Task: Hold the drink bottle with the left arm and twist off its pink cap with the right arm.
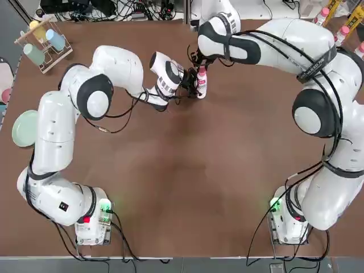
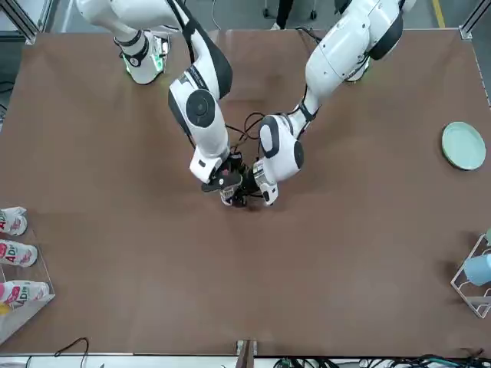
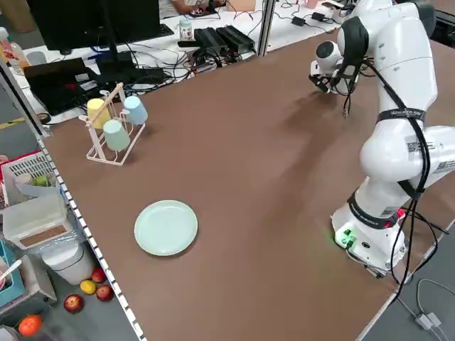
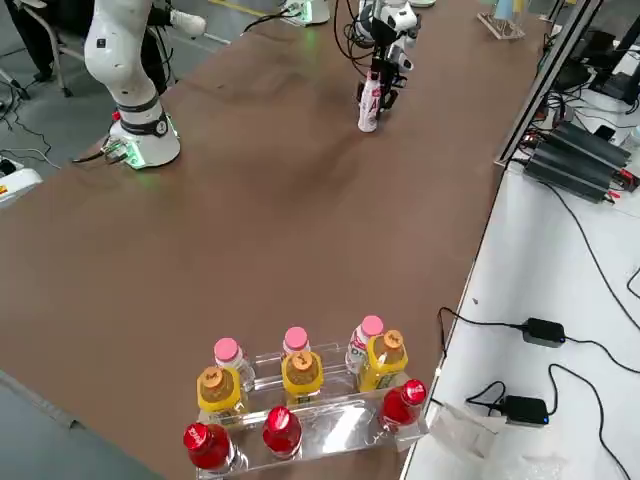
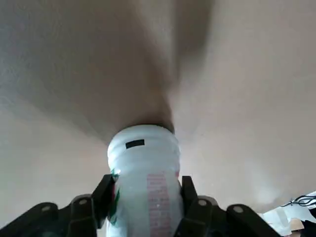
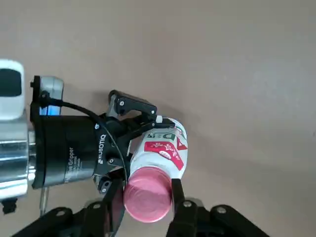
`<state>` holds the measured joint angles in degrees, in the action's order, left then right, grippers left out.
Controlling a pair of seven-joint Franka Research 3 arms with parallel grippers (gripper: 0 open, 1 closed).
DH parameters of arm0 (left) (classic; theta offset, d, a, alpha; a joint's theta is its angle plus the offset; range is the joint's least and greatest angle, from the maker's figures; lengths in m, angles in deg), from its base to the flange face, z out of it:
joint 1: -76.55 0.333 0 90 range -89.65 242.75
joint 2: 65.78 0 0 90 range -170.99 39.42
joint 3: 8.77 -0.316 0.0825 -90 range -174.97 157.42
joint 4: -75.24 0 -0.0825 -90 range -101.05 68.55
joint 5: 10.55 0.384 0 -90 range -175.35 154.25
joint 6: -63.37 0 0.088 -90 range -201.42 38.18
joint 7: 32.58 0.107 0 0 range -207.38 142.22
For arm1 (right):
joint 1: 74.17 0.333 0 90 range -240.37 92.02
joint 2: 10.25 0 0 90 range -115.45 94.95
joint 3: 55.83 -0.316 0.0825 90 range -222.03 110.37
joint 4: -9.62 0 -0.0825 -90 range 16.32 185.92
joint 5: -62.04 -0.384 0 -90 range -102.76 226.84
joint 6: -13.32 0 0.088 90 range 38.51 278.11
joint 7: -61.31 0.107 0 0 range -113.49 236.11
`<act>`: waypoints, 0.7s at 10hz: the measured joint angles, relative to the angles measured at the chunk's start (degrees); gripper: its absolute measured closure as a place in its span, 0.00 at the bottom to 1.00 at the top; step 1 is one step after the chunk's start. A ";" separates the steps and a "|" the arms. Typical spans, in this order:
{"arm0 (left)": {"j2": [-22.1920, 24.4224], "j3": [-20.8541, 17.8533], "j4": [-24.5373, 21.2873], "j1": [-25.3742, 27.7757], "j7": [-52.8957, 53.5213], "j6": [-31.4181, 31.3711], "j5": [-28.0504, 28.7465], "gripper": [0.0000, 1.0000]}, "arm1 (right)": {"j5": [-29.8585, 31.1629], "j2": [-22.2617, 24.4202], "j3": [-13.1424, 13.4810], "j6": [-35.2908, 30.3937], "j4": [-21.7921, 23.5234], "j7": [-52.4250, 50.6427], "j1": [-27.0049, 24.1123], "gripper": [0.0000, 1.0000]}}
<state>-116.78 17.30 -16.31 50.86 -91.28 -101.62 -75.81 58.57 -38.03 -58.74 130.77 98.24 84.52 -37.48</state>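
Two grippers are being held close together above the brown desk (image 1: 170, 199), between its middle and its far edge. The bottle (image 4: 369, 106) is being held there, resting on the desktop; its white body is being pinched between the two fingers of the left gripper (image 5: 147, 178). The pink cap (image 6: 147, 195) is being squeezed on opposite sides by the fingers of the right gripper (image 6: 147, 183), and the bottle's capped end is being turned toward the right wrist camera. Near the desk's left edge, a pale green plate (image 3: 166, 227) is being supported flat on the top. At the far left corner, yellow, green and blue cups (image 3: 116, 135) are being held by a small rack (image 3: 106, 160). At the far right corner, bottles with pink, orange and red caps (image 4: 302, 377) are being kept in a clear tray (image 4: 345, 428).
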 joint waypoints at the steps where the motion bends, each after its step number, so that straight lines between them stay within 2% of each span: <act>1: 0.00 0.00 0.01 0.00 0.00 0.00 0.00 0.40 | 0.33 0.00 -0.01 0.00 0.00 -1.62 0.09 0.56; 5: -0.03 0.00 0.04 -0.03 0.00 0.00 0.00 0.40 | 2.82 0.00 -0.05 0.00 -0.02 -7.11 0.75 0.56; 7: -0.04 -0.01 0.06 -0.03 -0.03 0.00 0.00 0.40 | 3.00 -0.44 -0.09 -0.10 0.27 -8.03 0.81 0.52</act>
<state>-116.82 17.29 -16.26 50.83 -91.31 -101.62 -75.81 61.57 -38.47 -58.82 130.67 98.52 76.49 -36.67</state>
